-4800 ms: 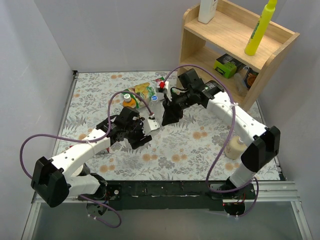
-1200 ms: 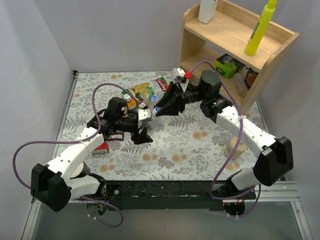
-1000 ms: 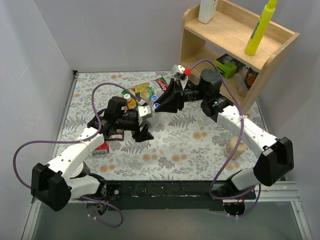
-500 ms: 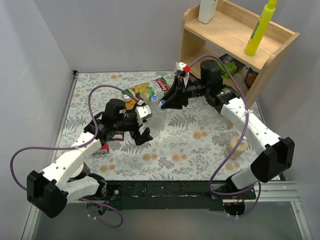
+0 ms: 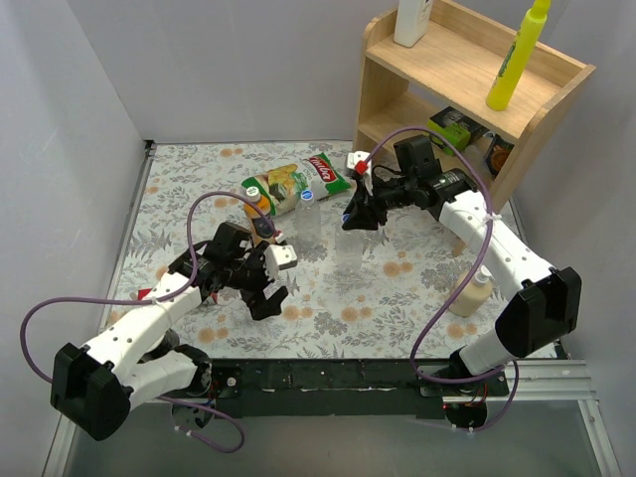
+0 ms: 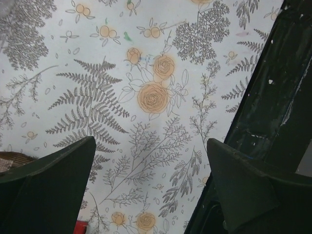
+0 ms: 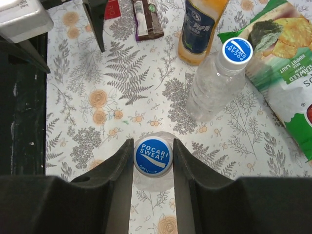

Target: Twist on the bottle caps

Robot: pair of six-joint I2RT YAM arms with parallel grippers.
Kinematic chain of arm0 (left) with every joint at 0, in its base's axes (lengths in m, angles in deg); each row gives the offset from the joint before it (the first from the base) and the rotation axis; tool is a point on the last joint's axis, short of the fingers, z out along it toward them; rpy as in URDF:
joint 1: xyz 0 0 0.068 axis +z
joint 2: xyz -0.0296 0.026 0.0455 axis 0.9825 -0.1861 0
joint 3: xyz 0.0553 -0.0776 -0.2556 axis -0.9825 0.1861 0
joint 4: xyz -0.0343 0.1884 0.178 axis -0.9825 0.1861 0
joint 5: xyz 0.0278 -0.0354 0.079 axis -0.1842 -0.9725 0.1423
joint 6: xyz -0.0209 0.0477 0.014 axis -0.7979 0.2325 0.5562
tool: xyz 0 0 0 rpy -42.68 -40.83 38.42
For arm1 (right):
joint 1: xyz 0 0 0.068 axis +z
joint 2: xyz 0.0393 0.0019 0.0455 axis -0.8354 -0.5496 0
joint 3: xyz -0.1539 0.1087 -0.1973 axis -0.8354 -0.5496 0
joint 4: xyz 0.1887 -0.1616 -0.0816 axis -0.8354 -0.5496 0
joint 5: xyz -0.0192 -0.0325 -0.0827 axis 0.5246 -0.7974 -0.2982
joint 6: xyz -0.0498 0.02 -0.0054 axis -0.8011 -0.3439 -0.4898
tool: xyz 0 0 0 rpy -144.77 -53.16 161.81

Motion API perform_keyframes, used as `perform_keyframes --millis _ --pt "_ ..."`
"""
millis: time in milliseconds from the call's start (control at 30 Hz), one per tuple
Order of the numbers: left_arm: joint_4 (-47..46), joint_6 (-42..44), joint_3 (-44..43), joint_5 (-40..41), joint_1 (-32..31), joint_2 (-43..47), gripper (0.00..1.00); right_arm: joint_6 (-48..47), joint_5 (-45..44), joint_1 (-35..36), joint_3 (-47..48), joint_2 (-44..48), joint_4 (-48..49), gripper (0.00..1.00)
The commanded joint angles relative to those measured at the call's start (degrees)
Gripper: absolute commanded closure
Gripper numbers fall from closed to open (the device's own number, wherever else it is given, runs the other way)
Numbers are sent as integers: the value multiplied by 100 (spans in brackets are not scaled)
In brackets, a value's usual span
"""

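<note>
Jaws of left gripper (image 6: 151, 165) now wide, drawn back

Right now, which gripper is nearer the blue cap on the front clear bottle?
Right. The right gripper is shut on the blue cap; the left gripper hangs open over tablecloth, to its left.

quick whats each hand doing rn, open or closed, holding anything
Left hand: open, holding nothing.
Right hand: closed on the blue cap of a clear bottle.
</note>
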Motion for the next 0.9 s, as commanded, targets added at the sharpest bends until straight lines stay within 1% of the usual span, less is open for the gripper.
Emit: perform_keyframes --millis 0,100,267,333,433,467,667,867 --pt "156 34 146 -14 -15 217 2 -241 -253 -37 -80 -20 151 99" --pt "174 60 190 12 -15 244 2 -188 -209 -55 -220 -12 282 94" --pt "183 69 243 12 -15 270 2 172 -227 -133 -651 76 652 87" --pt "183 69 243 12 -6 279 2 163 -200 -142 -695 94 661 85" --pt "218 95 260 -49 -6 261 2 164 -217 -151 -722 129 678 80" --pt "226 122 260 -58 2 261 2 172 -218 -160 -731 138 670 76" --pt "183 140 260 -102 2 209 2 93 -226 -178 -818 287 608 66" --pt "112 148 269 -137 11 156 2 23 -288 -195 -880 472 485 63"
